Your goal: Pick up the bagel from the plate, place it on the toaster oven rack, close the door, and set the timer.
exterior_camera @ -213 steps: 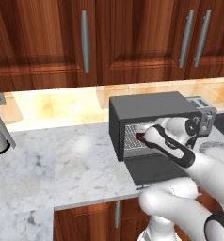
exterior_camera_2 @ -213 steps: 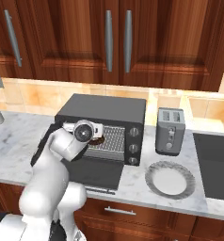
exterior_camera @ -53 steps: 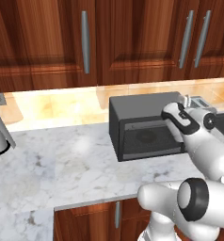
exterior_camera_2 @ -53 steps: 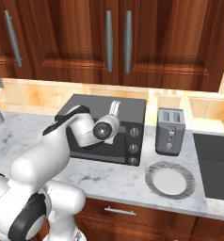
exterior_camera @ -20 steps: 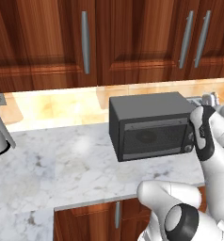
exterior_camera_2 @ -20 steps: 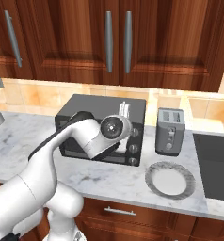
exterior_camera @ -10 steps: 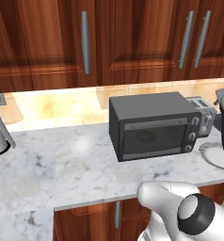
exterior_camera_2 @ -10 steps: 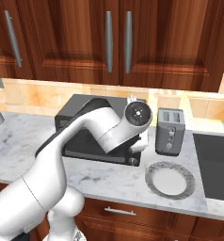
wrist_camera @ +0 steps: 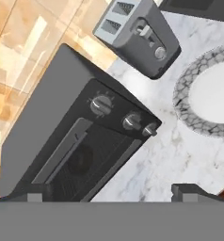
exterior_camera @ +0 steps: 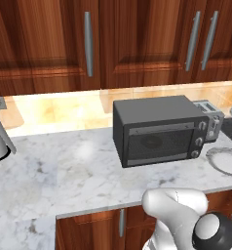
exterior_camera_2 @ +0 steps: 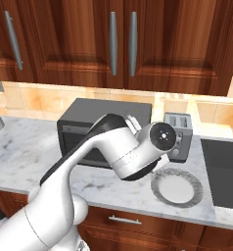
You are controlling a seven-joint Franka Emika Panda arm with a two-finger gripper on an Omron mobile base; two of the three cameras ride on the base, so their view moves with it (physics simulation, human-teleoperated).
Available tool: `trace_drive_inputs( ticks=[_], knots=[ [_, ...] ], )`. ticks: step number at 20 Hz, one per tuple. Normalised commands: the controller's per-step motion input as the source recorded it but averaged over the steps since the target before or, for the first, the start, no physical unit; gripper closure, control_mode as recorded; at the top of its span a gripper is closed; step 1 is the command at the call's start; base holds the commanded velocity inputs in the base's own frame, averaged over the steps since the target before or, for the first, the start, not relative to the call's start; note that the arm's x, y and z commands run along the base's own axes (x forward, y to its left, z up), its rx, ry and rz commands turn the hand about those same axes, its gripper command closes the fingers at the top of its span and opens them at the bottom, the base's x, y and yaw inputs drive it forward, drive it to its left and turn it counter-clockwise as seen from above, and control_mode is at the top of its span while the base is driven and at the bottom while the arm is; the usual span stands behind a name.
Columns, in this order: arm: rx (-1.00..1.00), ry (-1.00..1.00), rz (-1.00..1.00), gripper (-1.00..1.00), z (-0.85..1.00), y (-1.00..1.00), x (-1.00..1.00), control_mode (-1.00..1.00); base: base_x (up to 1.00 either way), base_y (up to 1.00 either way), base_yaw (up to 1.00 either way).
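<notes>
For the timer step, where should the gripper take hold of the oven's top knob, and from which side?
Probably around the rim of the top knob, coming straight at the toaster oven's front panel. It is a small round stub projecting from that face, so the open gripper could straddle it and twist.

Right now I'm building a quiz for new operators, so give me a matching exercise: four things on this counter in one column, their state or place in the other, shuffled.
Things:
1. door
2. plate
3. slot toaster
4. gripper

States or places:
A. holds no food
B. jaws apart, gripping nothing
C. shut against the oven
D. stands between the oven and the dark cooktop

Pairs: 1-C, 2-A, 3-D, 4-B
</notes>
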Motion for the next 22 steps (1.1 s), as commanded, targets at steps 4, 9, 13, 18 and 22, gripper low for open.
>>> trace_drive_inputs(
  ticks=[4, 9, 13, 18, 22],
  knots=[
    [-0.15, 0.0, 0.23, -1.0, -0.02, 0.13, 0.11, -1.0, 0.0, 0.0, 0.0],
    [-0.14, 0.0, 0.1, -1.0, -0.05, 0.15, 0.27, -1.0, 0.0, 0.0, 0.0],
    [-0.07, -0.01, 0.03, -1.0, -0.34, 0.19, 0.03, -1.0, 0.0, 0.0, 0.0],
    [-0.01, -0.06, 0.0, -1.0, -0.52, 0.04, 0.0, -1.0, 0.0, 0.0, 0.0],
    [0.0, -0.1, 0.0, -1.0, -0.39, 0.0, 0.0, -1.0, 0.0, 0.0, 0.0]
  ],
)
